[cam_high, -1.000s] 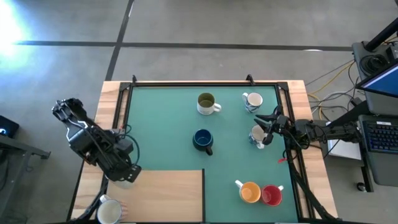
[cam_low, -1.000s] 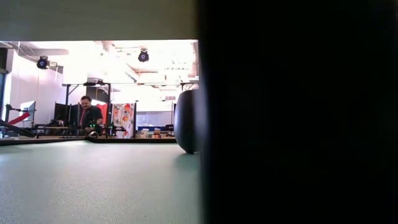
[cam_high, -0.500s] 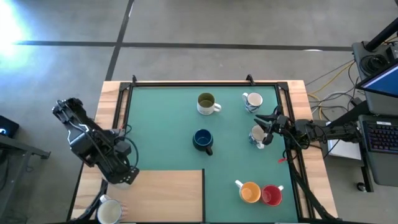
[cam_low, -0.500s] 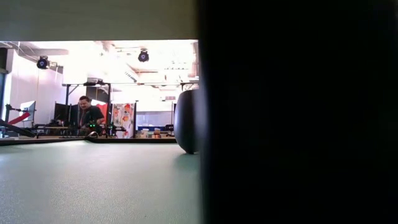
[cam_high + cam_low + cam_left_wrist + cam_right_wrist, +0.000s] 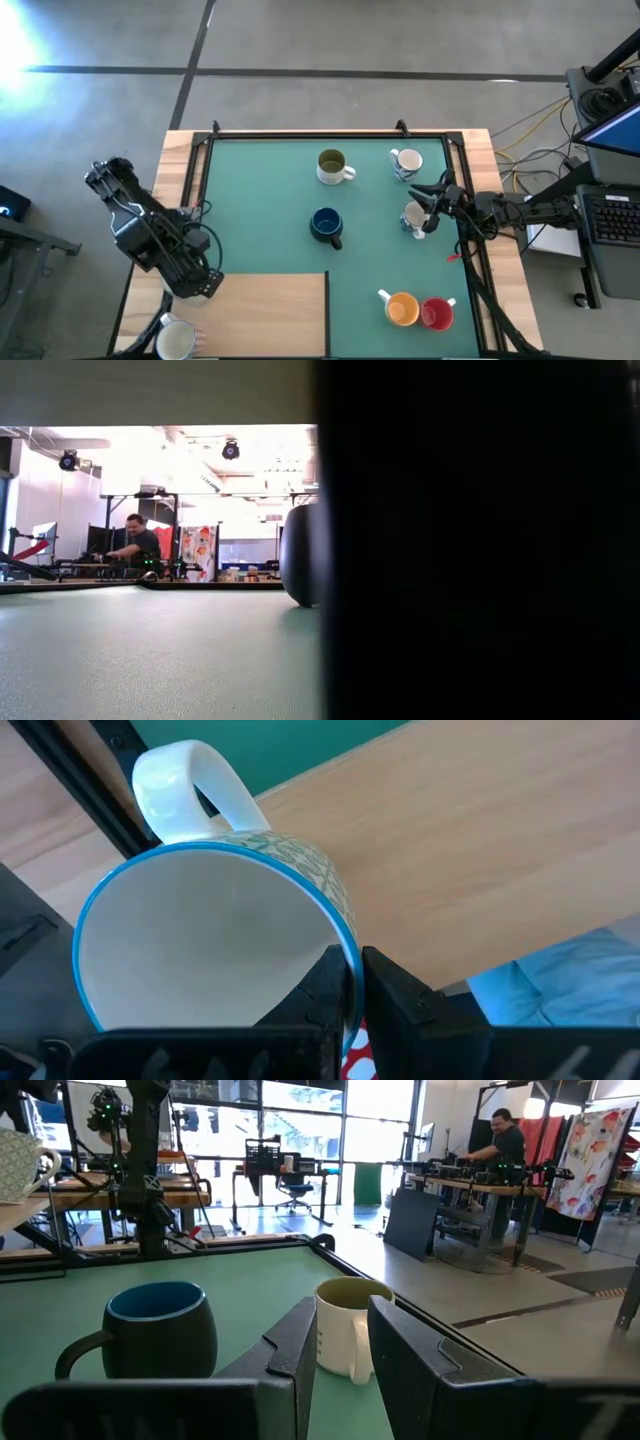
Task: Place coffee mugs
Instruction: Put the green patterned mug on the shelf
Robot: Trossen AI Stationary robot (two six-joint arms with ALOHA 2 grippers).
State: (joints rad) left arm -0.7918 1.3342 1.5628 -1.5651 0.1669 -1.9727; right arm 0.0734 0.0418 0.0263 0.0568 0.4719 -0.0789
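My left gripper (image 5: 197,284) hangs over the near-left wooden board (image 5: 270,310), shut on a white mug (image 5: 200,950) with a blue rim and green pattern. The high view mostly hides this mug under the gripper. On the green mat (image 5: 260,200) stand an olive mug (image 5: 332,166), a dark blue mug (image 5: 325,224), two white mugs (image 5: 405,162) (image 5: 413,215), an orange mug (image 5: 402,308) and a red mug (image 5: 436,314). Another white mug (image 5: 175,340) stands at the near-left corner. My right gripper (image 5: 432,205) waits open at the right edge, beside a white mug. My left gripper pinches the mug's rim (image 5: 345,945) about a quarter of the way round from the handle (image 5: 195,790), one finger inside the cup and one outside. The fingers come steeply from above. The mug hangs tilted over the board; whether its base touches the wood I cannot tell.
A black frame (image 5: 330,134) borders the mat. In the low view a dark mass (image 5: 480,540) fills the right half, with a dark mug (image 5: 300,555) beside it. Cables and a desk (image 5: 600,220) lie beyond the right edge. A person (image 5: 135,540) works far behind.
My left gripper has sunk a little and drifted toward the table's near edge with the mug. The mug was mostly hidden beneath the gripper in the high view a second ago and still is.
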